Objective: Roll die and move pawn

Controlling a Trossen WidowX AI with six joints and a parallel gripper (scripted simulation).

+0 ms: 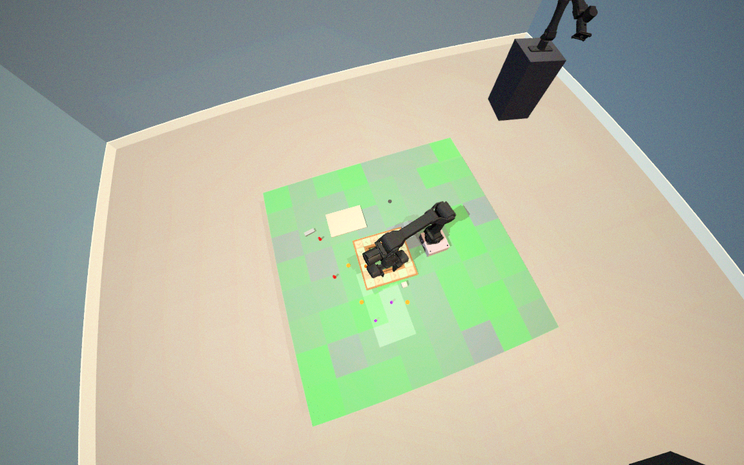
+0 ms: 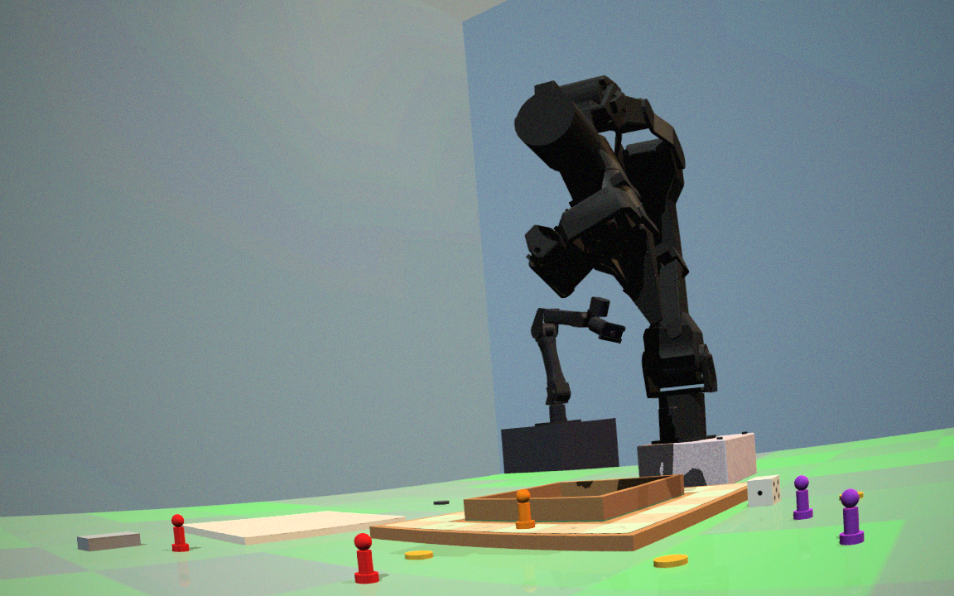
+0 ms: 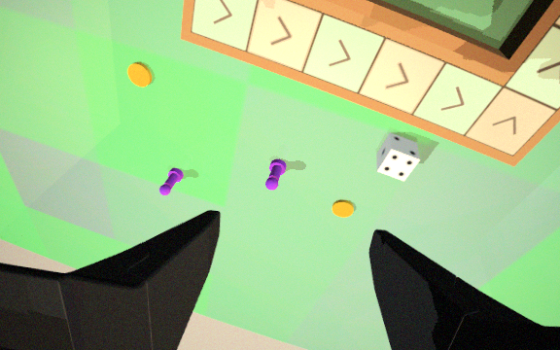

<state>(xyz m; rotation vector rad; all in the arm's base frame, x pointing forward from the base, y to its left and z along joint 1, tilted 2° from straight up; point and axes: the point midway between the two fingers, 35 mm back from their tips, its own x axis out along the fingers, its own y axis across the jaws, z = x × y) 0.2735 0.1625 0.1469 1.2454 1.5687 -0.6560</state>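
In the exterior view, the white die rests on the tabletop just beside the board's right side, outside the tray, black four-pip face up. The brown-walled dice tray has a green floor; its full contents cannot be seen. An orange pawn stands upright on the near board squares. The jaws hang high, partly open, gripping nothing.

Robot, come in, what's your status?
Gripper open, high up, nothing held. Die on the table, outside the board. Purple pawns nearby.
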